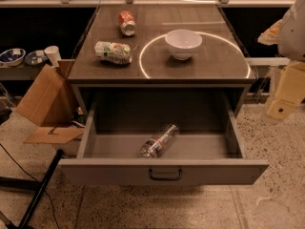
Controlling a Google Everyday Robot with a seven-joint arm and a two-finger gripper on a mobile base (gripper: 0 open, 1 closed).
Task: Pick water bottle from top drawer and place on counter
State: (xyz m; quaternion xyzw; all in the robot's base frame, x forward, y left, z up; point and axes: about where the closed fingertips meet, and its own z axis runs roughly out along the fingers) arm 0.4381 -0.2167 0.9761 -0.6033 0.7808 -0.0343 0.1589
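Nothing is accomplished yet: the water bottle (159,140) lies on its side in the open top drawer (109,171) at lower centre, not on the counter (217,63), while the gripper (286,97) hangs at the right edge, well apart, whether spread or closed I cannot tell.

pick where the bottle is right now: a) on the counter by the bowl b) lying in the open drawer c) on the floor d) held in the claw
B: the bottle lies on its side in the open drawer, while the claw hangs at the right edge of the view, well clear of it.
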